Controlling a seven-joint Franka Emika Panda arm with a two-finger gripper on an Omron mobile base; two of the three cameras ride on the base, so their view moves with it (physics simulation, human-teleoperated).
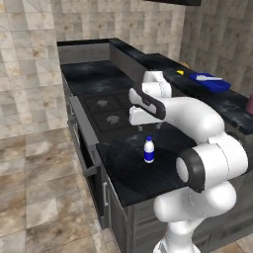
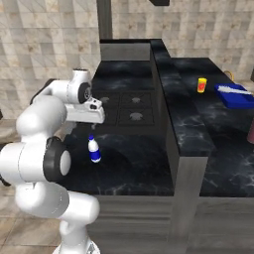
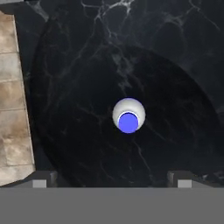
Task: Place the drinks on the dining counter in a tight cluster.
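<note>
Gripper (image 3: 112, 179) wide open, nothing held, pointing straight down above small white bottle (image 3: 128, 115). In hand view, fingertips (image 3: 41, 180) at bottom edge, spread far apart; bottle seen cap-on, blue cap toward lens, lying toward 12 o'clock from the midpoint between tips, a touch to 1 o'clock. Long axis upright, running along the approach line. In left base view, gripper (image 1: 148, 129) directly over bottle (image 1: 148, 150), clear gap between. In right base view, same stack: gripper (image 2: 92, 125) over bottle (image 2: 94, 150). Bottle standing on low black counter (image 1: 133, 170) just beside stove burners (image 1: 107, 111), burners at 12 o'clock from it. Dining counter (image 2: 218, 134) at 3 o'clock in right base view, behind a raised ledge, well apart from bottle. Likely next: small shift toward 12 o'clock to centre, then straight descent and close on body. Risk: round narrow body, tip-over if off-centre.
</note>
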